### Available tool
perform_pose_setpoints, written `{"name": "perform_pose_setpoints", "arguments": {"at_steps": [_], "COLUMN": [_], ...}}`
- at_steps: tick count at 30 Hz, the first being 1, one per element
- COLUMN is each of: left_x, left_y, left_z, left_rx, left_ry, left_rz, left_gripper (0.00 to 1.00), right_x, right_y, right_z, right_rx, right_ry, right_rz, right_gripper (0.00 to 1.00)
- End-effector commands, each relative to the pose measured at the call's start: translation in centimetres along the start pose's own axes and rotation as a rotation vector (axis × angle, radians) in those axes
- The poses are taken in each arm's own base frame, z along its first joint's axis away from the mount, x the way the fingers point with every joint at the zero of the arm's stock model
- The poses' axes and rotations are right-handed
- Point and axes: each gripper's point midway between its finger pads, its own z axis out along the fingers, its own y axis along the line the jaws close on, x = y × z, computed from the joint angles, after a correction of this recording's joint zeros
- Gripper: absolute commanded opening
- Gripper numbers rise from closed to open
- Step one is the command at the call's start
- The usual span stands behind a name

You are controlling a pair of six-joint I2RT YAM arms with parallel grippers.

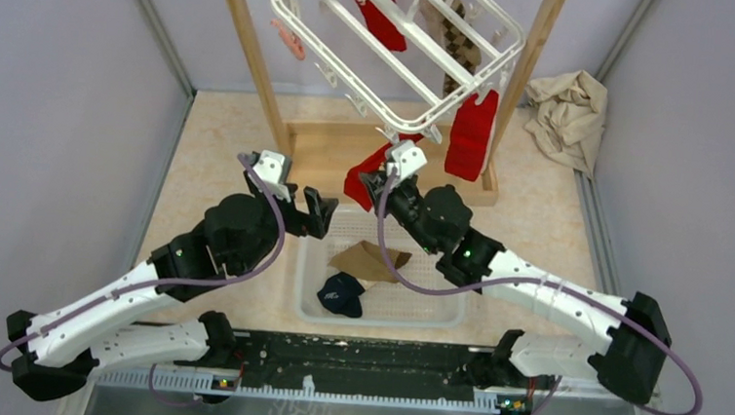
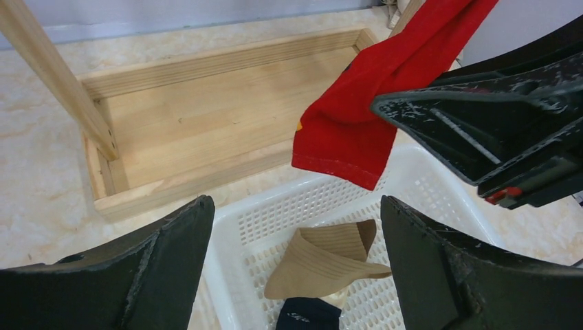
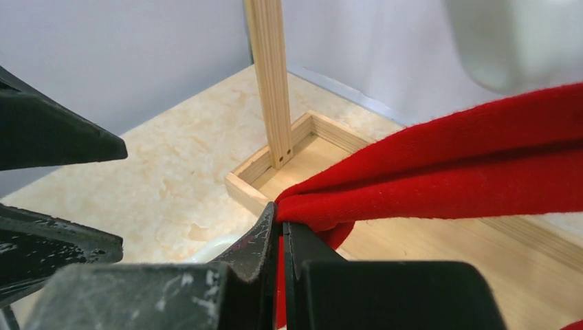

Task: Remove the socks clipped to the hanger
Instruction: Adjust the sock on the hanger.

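Note:
The white hanger [image 1: 394,48] hangs tilted from the wooden frame [image 1: 256,73], with red socks [image 1: 472,132], a leopard sock [image 1: 458,38] and a pale sock [image 1: 287,38] clipped on it. My right gripper [image 3: 282,230] is shut on a red sock [image 3: 440,179] that stretches up toward the hanger's low corner; it also shows in the top view [image 1: 371,169] and in the left wrist view [image 2: 357,124]. My left gripper [image 2: 295,268] is open and empty above the basket's left end [image 1: 319,214]. A tan sock [image 2: 326,258] and a navy sock [image 2: 308,315] lie in the basket.
The white perforated basket [image 1: 310,301] sits between the arms in front of the frame's wooden base tray [image 1: 324,151]. A crumpled beige cloth [image 1: 566,114] lies at the back right. Grey walls close both sides.

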Motion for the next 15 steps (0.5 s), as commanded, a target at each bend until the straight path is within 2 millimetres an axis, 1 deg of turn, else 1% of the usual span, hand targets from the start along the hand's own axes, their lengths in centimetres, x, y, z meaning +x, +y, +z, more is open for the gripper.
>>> {"name": "perform_pose_setpoints", "arguments": {"at_steps": [1, 5, 9, 12, 15], "left_x": [-1.2, -1.9, -2.4, -2.6, -2.8], "left_y": [1.2, 1.5, 1.9, 2.0, 2.2], "left_z": [-1.4, -2.0, -2.3, -2.5, -2.6], "left_rx": [-0.033, -0.039, -0.049, -0.055, -0.059], "left_ry": [-0.005, -0.016, -0.025, -0.028, -0.034], "left_rz": [-0.026, -0.032, -0.027, -0.023, -0.023], "left_gripper": [0.96, 0.96, 0.96, 0.96, 0.96], "right_x": [-1.9, -1.6, -1.6, -1.7, -1.4], "right_y": [1.3, 2.8, 4.8, 6.6, 8.3], "right_z": [1.3, 2.2, 2.7, 2.8, 2.4], "right_rx": [0.042, 0.059, 0.033, 0.007, -0.021], "right_ry": [-0.013, 0.013, 0.013, 0.012, 0.014], "right_rz": [-0.077, -0.126, -0.146, -0.164, -0.175], "right_gripper": [0.00, 0.00, 0.00, 0.00, 0.00]}}
